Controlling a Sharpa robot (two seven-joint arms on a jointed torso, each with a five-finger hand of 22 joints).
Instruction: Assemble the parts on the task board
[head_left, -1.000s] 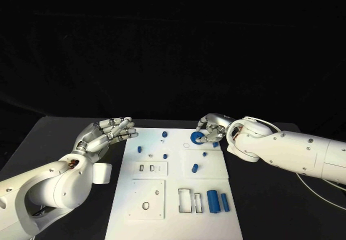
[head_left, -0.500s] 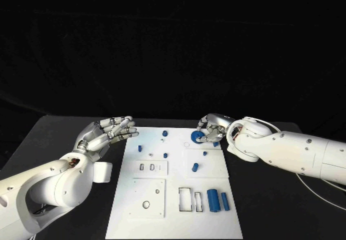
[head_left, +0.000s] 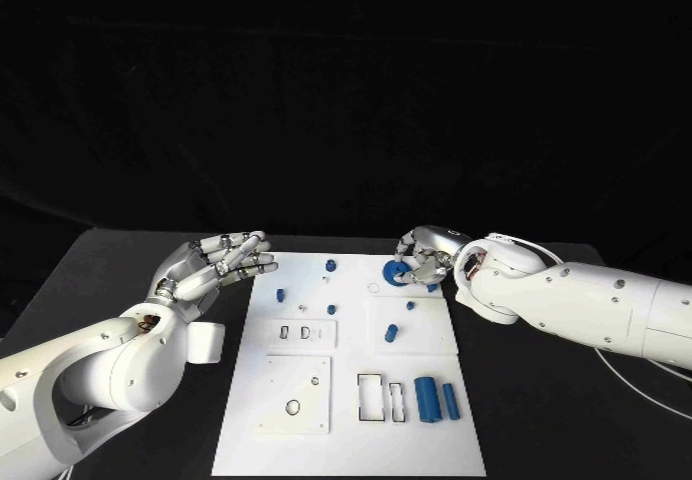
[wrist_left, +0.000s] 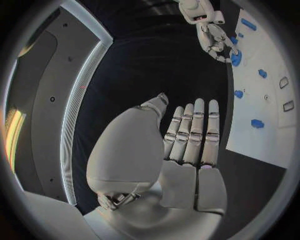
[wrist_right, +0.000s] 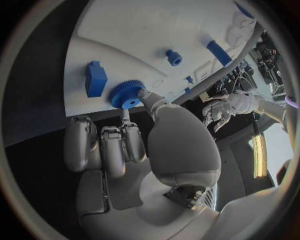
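Almost nothing has moved since the earlier pictures: the right hand (head_left: 420, 258) stays at the far right part of the task board (head_left: 274, 450), and the left hand (head_left: 216, 264) stays just beside the board's far left corner, over the black table (head_left: 108, 280).

Now the right hand pinches a blue gear (head_left: 394, 273) (a round toothed wheel with a short hub). In the right wrist view the thumb and one finger touch the gear (wrist_right: 125, 94), while the other fingers (wrist_right: 103, 145) are curled in beside it. The gear sits against the white board near its far right edge; I cannot tell if it is seated in a hole. A blue block (wrist_right: 95, 78) stands just beside the gear.

The left hand holds nothing; its fingers (wrist_left: 195, 132) are straight and lie close together, and the thumb stands apart.

On the board there are several small blue pegs: one (head_left: 329, 267) near the far edge, one (head_left: 278, 296) near the left edge, and one (head_left: 389, 335) in the middle. Two blue cylinders (head_left: 426, 399) lie side by side near the right edge, toward the near end, just beside the rectangular cut-outs (head_left: 371, 399).
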